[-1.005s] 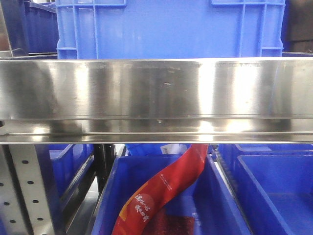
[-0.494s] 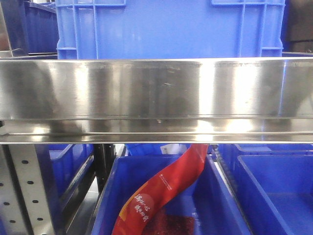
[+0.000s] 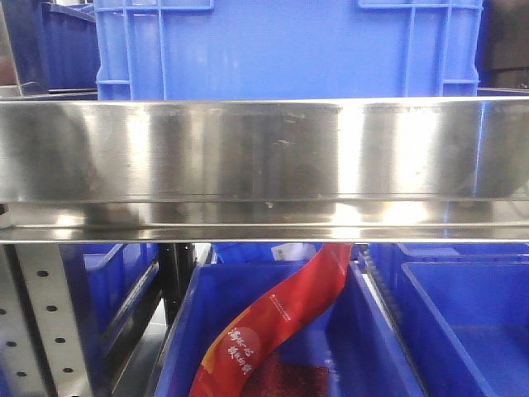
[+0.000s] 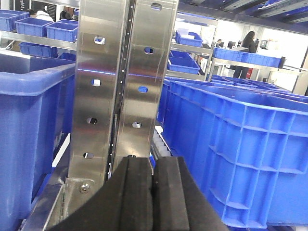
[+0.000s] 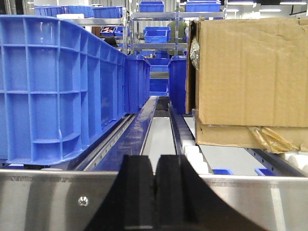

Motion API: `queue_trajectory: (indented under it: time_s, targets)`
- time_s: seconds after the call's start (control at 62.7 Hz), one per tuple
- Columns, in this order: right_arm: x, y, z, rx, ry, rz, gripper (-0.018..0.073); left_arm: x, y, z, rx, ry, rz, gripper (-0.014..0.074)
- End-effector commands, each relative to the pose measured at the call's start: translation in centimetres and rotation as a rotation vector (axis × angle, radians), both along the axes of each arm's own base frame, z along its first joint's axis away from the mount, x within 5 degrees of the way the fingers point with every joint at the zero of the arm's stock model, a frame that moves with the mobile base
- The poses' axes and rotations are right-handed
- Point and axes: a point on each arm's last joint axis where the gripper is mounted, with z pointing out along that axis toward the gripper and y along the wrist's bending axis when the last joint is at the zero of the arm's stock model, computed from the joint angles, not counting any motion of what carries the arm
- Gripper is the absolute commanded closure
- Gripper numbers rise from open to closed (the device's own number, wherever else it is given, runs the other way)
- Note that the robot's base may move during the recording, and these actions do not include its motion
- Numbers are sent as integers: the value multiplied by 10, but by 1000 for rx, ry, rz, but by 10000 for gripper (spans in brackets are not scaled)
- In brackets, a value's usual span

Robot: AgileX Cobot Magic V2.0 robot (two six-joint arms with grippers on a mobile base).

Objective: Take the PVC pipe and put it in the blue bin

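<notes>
No PVC pipe shows in any view. A blue bin (image 3: 285,50) stands on the steel shelf above the rail (image 3: 264,149) in the front view; the same kind of blue bin (image 4: 240,144) fills the right of the left wrist view and another blue bin (image 5: 53,86) the left of the right wrist view. My left gripper (image 4: 153,166) is shut with nothing between its black pads, close to a steel upright (image 4: 120,86). My right gripper (image 5: 154,166) is shut and empty, just before a steel rail (image 5: 48,202).
A red printed bag (image 3: 273,322) lies in a lower blue bin (image 3: 186,331) under the shelf. A cardboard box (image 5: 250,77) sits on white rollers (image 5: 192,154) at the right. A further blue bin (image 4: 29,139) stands left of the upright.
</notes>
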Motion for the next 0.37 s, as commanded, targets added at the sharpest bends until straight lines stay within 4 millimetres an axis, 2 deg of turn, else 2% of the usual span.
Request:
queue_trajectory:
  time_s: [0.0,0.351]
  targets:
    - [0,0,1,-23,-22,-8,715,-1,0,1,-7,-22,3,707]
    - [0,0,1,-30,-20,-9,715,-1,0,1,-7,-22,3,707]
